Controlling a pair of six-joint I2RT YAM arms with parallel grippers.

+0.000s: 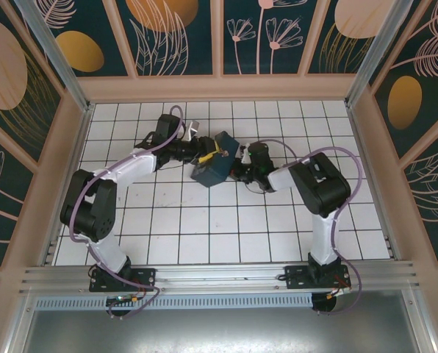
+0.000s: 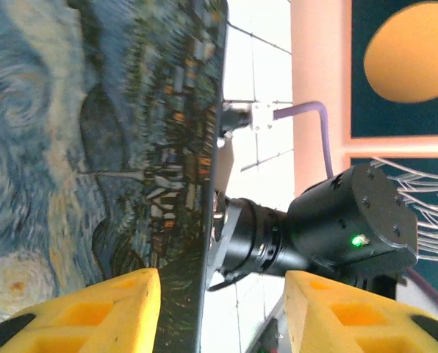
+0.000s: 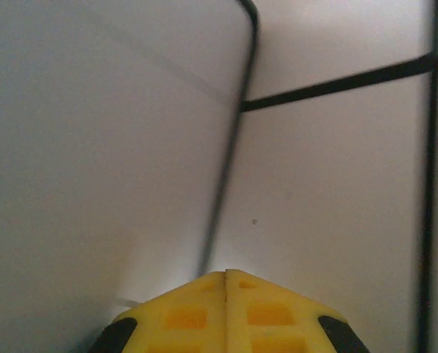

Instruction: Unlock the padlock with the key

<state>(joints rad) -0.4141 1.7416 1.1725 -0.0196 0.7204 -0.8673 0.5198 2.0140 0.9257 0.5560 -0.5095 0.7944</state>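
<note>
Steadying the box looks to be the left gripper's job. Its yellow fingers stand apart, with the edge of the painted box running between them toward 12 o'clock. A strip of white table shows beside the 3 o'clock finger, so I cannot tell whether they truly bear on the box. The right gripper has its fingers pressed flat together, low over the tiles; whether it pinches anything is hidden.

From above, the box sits tilted, just toward 12 o'clock of the table's middle, with the left gripper at its 10 o'clock and the right at its 3 o'clock. The padlock is too small to pick out; I judge it hangs on the box between them.

To unlock cleanly, brace the box firmly and bring the key in straight, twisting without levering.

Room is tight: the right arm's black wrist sits just past the box edge and a purple cable loops close. Open tiles lie toward 6 o'clock; the back wall is near at 12.
</note>
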